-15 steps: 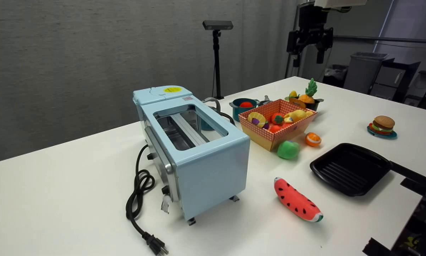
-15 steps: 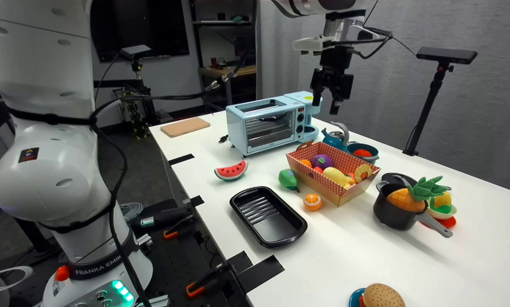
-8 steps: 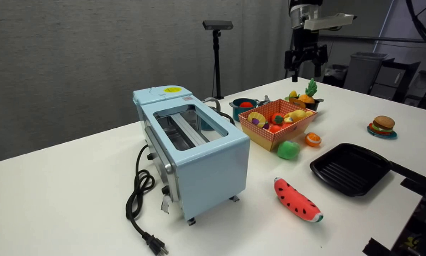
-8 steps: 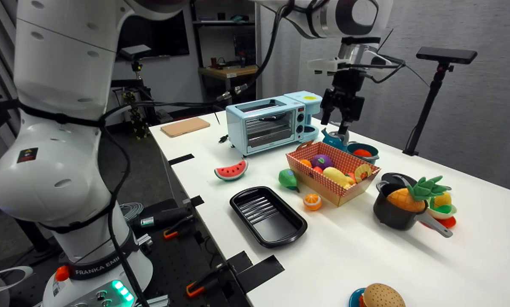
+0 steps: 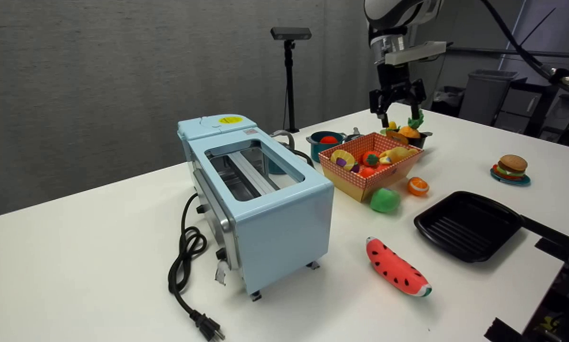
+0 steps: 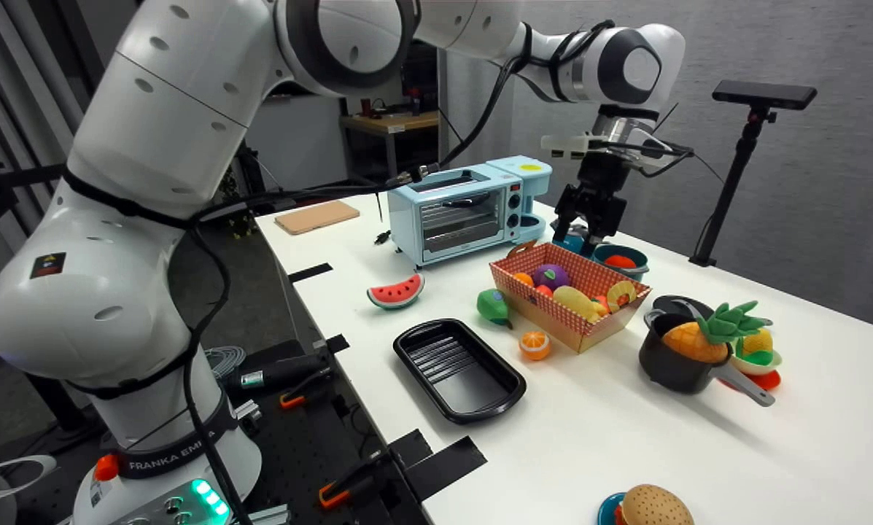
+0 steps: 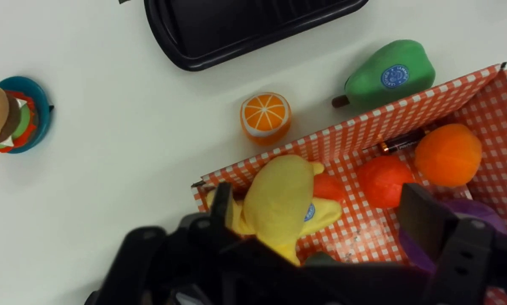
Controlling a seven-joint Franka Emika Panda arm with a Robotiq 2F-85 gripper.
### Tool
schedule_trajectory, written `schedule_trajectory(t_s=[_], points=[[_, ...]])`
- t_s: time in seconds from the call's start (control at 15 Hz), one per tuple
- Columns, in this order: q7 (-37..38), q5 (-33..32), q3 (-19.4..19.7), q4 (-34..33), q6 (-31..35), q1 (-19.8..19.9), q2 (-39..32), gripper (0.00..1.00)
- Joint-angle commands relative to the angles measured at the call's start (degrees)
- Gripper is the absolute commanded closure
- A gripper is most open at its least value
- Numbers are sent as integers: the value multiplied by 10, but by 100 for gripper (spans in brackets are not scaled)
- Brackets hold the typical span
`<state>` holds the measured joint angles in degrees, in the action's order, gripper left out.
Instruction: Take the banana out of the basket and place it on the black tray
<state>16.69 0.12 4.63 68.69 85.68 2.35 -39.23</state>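
The orange checked basket [image 5: 346, 181] holds several toy fruits and shows in both exterior views [image 6: 553, 319]. In the wrist view, yellow toys lie at one end of the basket [image 7: 350, 129]. A plump yellow toy [image 7: 278, 199] lies over a slimmer yellow piece with a blue sticker [image 7: 326, 215], which looks like the banana; its middle is hidden. The black tray [image 6: 472, 379] lies on the table beside the basket, with nothing in it [image 5: 469, 223]. My gripper [image 7: 319, 197] is open and empty above the basket, its fingers wide apart; it also shows in both exterior views [image 5: 400, 118] [image 6: 576, 239].
A toy orange [image 6: 534, 345] and a green toy [image 6: 493, 306] lie between basket and tray. A blue toaster [image 6: 458, 211], teal pot [image 6: 629, 270] and dark pot [image 6: 677, 368] surround the basket. A watermelon slice [image 5: 398, 268] and burger [image 5: 512, 166] lie farther off.
The arm has reached out and my gripper has come down from high up to just above the basket, staying open. The basket, fruits and tray have not moved.
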Motion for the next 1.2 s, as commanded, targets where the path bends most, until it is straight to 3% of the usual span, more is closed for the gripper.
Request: schedule_trajectory(t_s=[0.0, 0.6, 0.67, 1.13], points=[[27, -9, 8, -109, -71, -9, -79, 0], [13, -7, 10, -223, -139, 1, -165, 0], [19, 0, 6, -163, -107, -2, -134, 0], [16, -5, 8, -156, -98, -3, -144, 0]])
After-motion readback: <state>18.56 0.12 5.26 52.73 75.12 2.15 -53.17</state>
